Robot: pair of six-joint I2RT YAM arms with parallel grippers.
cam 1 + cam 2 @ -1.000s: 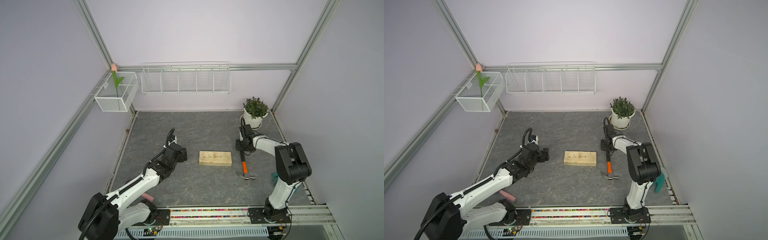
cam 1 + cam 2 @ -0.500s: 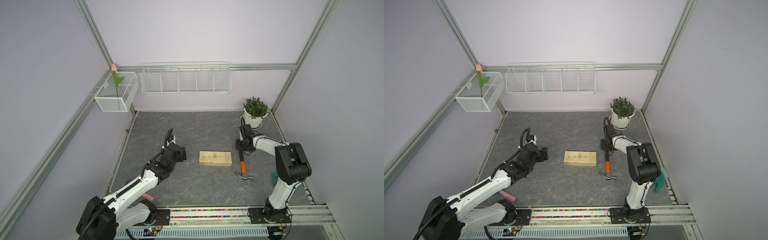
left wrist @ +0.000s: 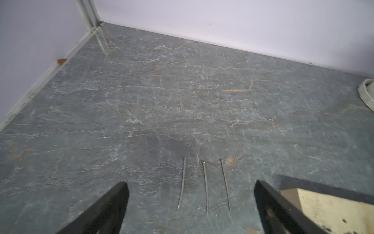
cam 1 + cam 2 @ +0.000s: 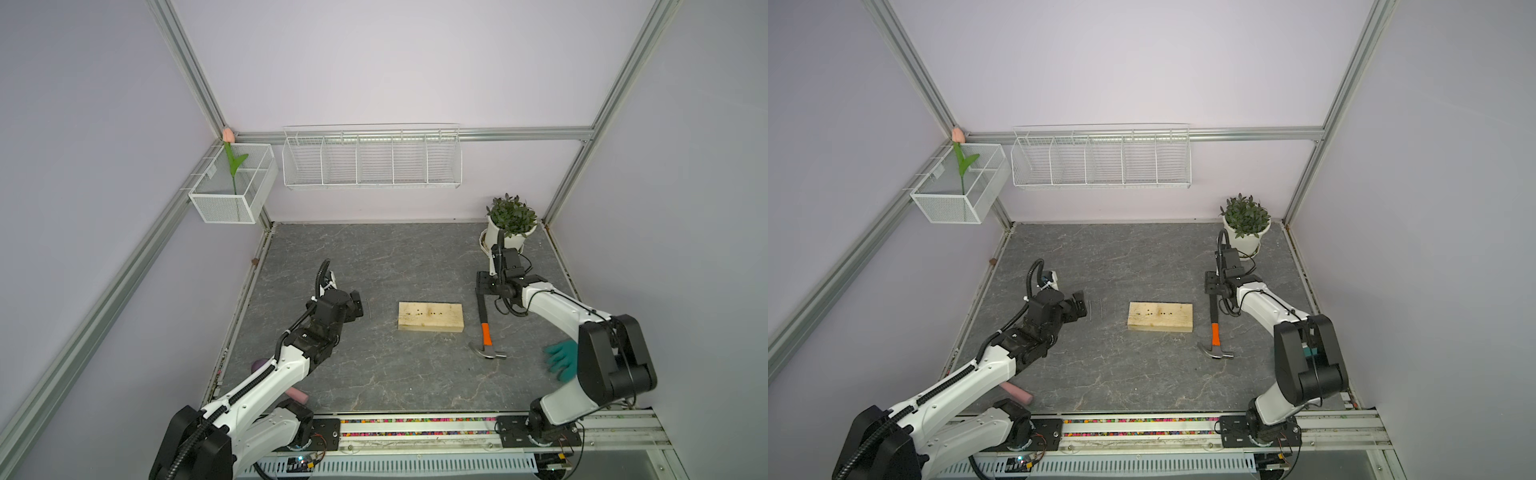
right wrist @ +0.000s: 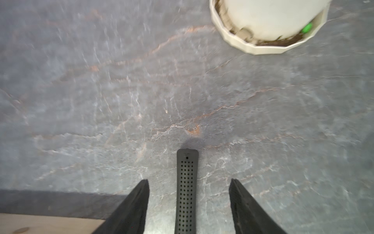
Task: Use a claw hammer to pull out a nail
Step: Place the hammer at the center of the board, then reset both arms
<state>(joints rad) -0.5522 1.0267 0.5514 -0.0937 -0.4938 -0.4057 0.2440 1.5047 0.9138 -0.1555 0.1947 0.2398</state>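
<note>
Claw hammer [image 4: 483,320] seems head-heavy, stiff; take the dotted handle [image 5: 186,192] between the open right fingers [image 5: 133,206]; left fingers [image 3: 105,206] open too.

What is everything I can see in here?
claw hammer: one, silver head, orange band, black handle, lying right of block
wooden block: one, pale, centre
nails: three, silver, loose left of block
potted plant: one, green, far right corner
wire rack: one, white, back wall
mesh basket: one, white, far left corner, holding a tulip
glove: one, teal, right edge
cylinder: one, pink, front left
left gripper: one, black, open by the nails
right gripper: one, black, open astride the hammer handle
</note>
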